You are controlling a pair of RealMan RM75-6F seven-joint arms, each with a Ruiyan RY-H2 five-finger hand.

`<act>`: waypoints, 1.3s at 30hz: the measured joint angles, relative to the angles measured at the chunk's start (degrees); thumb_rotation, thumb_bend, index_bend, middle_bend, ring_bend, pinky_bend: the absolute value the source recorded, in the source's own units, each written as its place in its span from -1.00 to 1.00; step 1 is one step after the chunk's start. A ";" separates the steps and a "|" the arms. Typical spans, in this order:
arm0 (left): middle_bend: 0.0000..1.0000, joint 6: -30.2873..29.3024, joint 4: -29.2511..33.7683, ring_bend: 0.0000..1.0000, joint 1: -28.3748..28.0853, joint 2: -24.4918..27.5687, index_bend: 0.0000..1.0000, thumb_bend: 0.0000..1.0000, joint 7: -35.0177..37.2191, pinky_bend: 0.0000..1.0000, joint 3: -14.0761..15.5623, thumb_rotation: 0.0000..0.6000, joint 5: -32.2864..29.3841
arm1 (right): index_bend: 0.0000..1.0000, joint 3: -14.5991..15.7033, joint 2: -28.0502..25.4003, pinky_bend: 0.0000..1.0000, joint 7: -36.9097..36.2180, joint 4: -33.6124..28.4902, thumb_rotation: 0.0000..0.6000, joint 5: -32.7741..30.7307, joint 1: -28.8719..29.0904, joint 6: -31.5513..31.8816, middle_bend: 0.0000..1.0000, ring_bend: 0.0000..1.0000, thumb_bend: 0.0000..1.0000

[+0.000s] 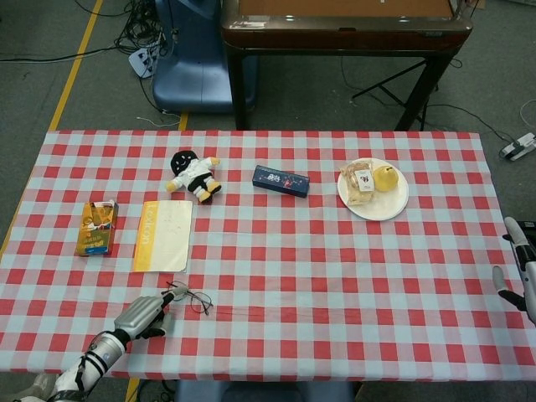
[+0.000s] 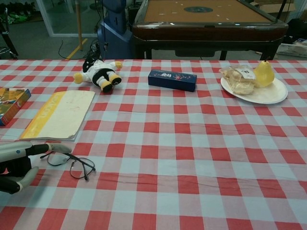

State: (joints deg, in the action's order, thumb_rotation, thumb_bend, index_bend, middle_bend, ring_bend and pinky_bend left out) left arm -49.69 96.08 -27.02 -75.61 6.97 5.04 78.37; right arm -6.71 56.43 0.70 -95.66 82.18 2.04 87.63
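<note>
A pair of thin black-framed glasses (image 1: 191,297) (image 2: 72,164) lies on the red-and-white checked cloth near the front left edge. My left hand (image 1: 142,316) (image 2: 19,160) lies low on the cloth just left of them. Its fingers are stretched out and the thumb is apart below, with one fingertip (image 2: 62,148) at the nearest lens rim. Nothing is held in it. My right hand (image 1: 521,268) hangs off the table's right edge with its fingers apart and empty; the chest view does not show it.
A yellow notebook (image 1: 163,236) (image 2: 60,115) and a crayon box (image 1: 97,228) lie behind the left hand. Further back are a plush doll (image 1: 194,174), a dark blue box (image 1: 281,181) and a white plate (image 1: 394,205) with a pear (image 1: 384,177) and wrapped bread.
</note>
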 measured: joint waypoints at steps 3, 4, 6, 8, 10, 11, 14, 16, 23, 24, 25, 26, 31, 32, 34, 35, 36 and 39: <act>1.00 -0.22 0.05 0.89 0.09 0.12 -0.86 0.56 0.13 0.93 0.06 1.00 0.39 | -1.00 0.01 0.00 -0.65 0.10 -0.11 1.00 0.09 -0.01 0.08 -0.45 -0.59 -0.18; 1.00 -0.32 0.11 0.89 0.11 0.20 -0.86 0.55 0.09 0.93 0.07 1.00 0.47 | -1.00 0.02 0.01 -0.65 0.13 -0.13 1.00 0.09 -0.02 0.07 -0.45 -0.59 -0.18; 1.00 -0.12 0.15 0.89 0.06 0.32 -0.86 0.56 -0.07 0.93 0.07 1.00 0.29 | -1.00 0.04 0.05 -0.64 0.15 -0.18 1.00 0.12 -0.01 0.08 -0.45 -0.59 -0.18; 1.00 0.66 -0.02 0.89 -0.10 0.25 -0.86 0.56 -0.09 0.93 0.08 1.00 -0.32 | -1.00 0.05 0.09 -0.64 0.10 -0.14 1.00 0.15 -0.05 0.15 -0.45 -0.59 -0.18; 1.00 1.41 -0.43 0.89 -0.24 0.00 -0.86 0.56 0.14 0.93 0.03 1.00 -1.06 | -1.00 0.07 0.09 -0.65 0.07 -0.12 1.00 0.16 -0.13 0.26 -0.45 -0.59 -0.18; 1.00 1.75 -0.76 0.89 -0.28 -0.24 -0.86 0.56 0.44 0.93 -0.01 1.00 -1.42 | -1.00 0.08 0.06 -0.64 0.06 -0.11 1.00 0.16 -0.18 0.33 -0.45 -0.59 -0.18; 1.00 2.03 -1.51 0.89 -0.22 -0.75 -0.86 0.55 0.96 0.93 -0.03 1.00 -1.73 | -1.00 0.09 -0.06 -0.64 0.03 -0.18 1.00 0.15 -0.33 0.53 -0.45 -0.59 -0.18; 1.00 1.77 -1.48 0.89 -0.10 -0.77 -0.86 0.55 1.05 0.93 -0.06 1.00 -1.63 | -1.00 0.09 -0.11 -0.64 0.04 -0.23 1.00 0.20 -0.37 0.60 -0.45 -0.59 -0.18; 1.00 -1.94 1.09 0.88 0.85 0.94 -0.86 0.55 1.73 0.93 -0.58 1.00 0.33 | -1.00 0.03 -0.06 -0.64 0.15 -0.34 1.00 0.30 -0.24 0.53 -0.45 -0.59 -0.18; 1.00 -2.62 1.56 0.88 1.02 1.39 -0.87 0.55 1.78 0.93 -0.70 1.00 0.60 | -1.00 0.01 -0.08 -0.64 0.18 -0.38 1.00 0.32 -0.22 0.53 -0.45 -0.59 -0.18; 1.00 -3.35 2.02 0.88 1.20 1.86 -0.87 0.55 1.80 0.93 -0.85 1.00 0.81 | -1.00 -0.02 -0.12 -0.64 0.19 -0.44 1.00 0.33 -0.20 0.54 -0.45 -0.59 -0.18; 1.00 -4.39 2.59 0.87 1.48 2.49 -0.87 0.55 1.79 0.93 -1.08 1.00 1.02 | -1.00 -0.03 -0.14 -0.65 0.19 -0.45 1.00 0.33 -0.18 0.52 -0.45 -0.59 -0.18; 0.94 -9.61 4.06 0.72 3.15 4.66 -0.87 0.53 0.05 0.87 -2.41 1.00 0.80 | -1.00 0.28 -0.24 -0.64 0.39 -0.49 1.00 0.46 0.10 -0.44 -0.45 -0.59 -0.18; 0.89 -11.26 4.23 0.66 3.73 5.07 -0.87 0.52 -0.86 0.84 -2.83 1.00 0.50 | -1.00 0.38 -0.25 -0.64 0.46 -0.49 1.00 0.53 0.21 -0.74 -0.45 -0.59 -0.18; 0.78 -14.02 4.34 0.55 4.72 5.51 -0.87 0.48 -2.41 0.81 -3.54 1.00 -0.08 | -1.00 0.59 -0.22 -0.65 0.53 -0.47 1.00 0.74 0.50 -1.35 -0.45 -0.59 -0.18; 0.70 -16.05 4.30 0.48 5.46 5.67 -0.86 0.45 -3.56 0.78 -4.05 1.00 -0.49 | -1.00 0.66 -0.19 -0.65 0.54 -0.43 1.00 0.83 0.62 -1.57 -0.45 -0.59 -0.18; 0.58 -17.69 4.20 0.39 6.06 5.73 -0.86 0.41 -4.51 0.69 -4.43 1.00 -0.78 | -1.00 0.74 -0.16 -0.64 0.54 -0.39 1.00 0.92 0.73 -1.79 -0.45 -0.59 -0.18; 0.17 -23.60 3.38 0.10 8.29 5.67 -0.86 0.27 -8.53 0.35 -5.60 1.00 -1.61 | -1.00 1.09 -0.10 -0.65 0.59 -0.24 1.00 1.29 1.11 -2.67 -0.45 -0.59 -0.18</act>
State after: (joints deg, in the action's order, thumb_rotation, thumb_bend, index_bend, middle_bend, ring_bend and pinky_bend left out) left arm -73.29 99.46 -18.73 -69.94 -1.56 -0.56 76.76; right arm -5.63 56.33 1.29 -95.90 83.47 3.15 84.96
